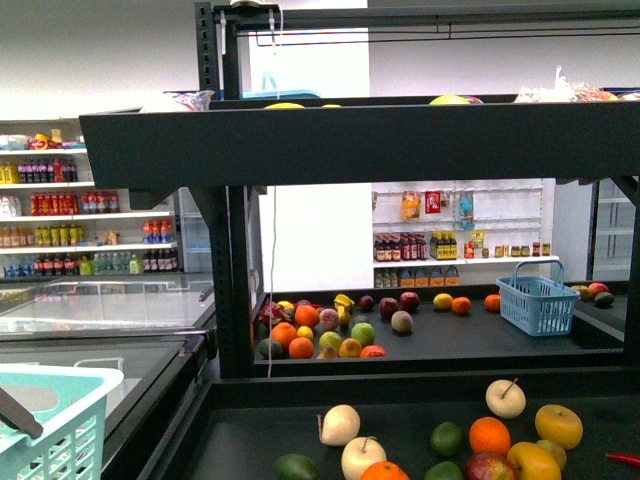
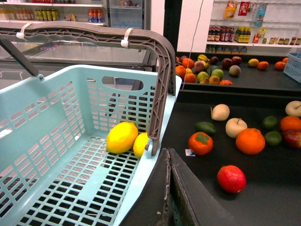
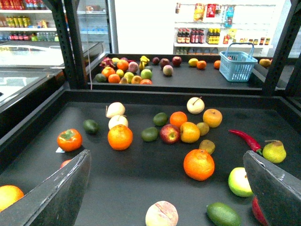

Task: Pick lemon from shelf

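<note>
A bright yellow oval lemon (image 2: 122, 137) lies in the pale teal basket (image 2: 56, 141), touching a second yellow one (image 2: 140, 144) behind the brown handle (image 2: 162, 70). The same basket (image 1: 60, 420) shows at the front view's lower left. My left gripper (image 2: 168, 153) is shut on nothing, its tips over the basket's rim by the shelf (image 2: 263, 197). My right gripper (image 3: 167, 160) is open above the shelf's black tray (image 3: 141, 179), with an orange (image 3: 199, 164) and a pale peach (image 3: 162, 214) below the gap. No arm shows in the front view.
Oranges, apples, limes, an avocado (image 3: 223, 214) and a red chili (image 3: 244, 139) are scattered on the near tray. The back tray holds more fruit and a small blue basket (image 1: 538, 300). Glass-topped freezers (image 1: 100, 310) stand on the left, with white bottle shelves behind.
</note>
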You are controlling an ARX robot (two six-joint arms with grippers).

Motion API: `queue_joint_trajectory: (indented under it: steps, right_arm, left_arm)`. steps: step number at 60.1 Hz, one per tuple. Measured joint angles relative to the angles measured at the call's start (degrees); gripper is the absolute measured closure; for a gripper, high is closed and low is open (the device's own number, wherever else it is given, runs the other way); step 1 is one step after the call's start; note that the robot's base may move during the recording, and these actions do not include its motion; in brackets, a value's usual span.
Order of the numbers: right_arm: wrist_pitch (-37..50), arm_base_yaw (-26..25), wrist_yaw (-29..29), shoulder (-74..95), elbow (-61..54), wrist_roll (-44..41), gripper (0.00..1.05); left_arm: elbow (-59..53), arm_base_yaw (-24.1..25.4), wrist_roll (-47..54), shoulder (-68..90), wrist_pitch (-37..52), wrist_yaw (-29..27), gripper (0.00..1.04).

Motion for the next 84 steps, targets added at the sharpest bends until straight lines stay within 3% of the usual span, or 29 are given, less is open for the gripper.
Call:
queue_joint_trajectory:
  steps: [14, 43, 84]
  right_arm:
    - [0.0, 0.0, 0.0, 0.0, 0.0, 0.0, 0.07]
    - [0.0, 0.0, 0.0, 0.0, 0.0, 0.0, 0.07]
    - [0.0, 0.0, 0.0, 0.0, 0.0, 0.0, 0.07]
  left_arm:
    - [-1.0, 0.0, 0.0, -1.0, 0.0, 0.0, 1.01]
    - [-1.0, 0.0, 0.0, -1.0, 0.0, 0.0, 0.08]
    - [-1.0, 0.0, 0.1, -1.0, 0.0, 0.0, 0.08]
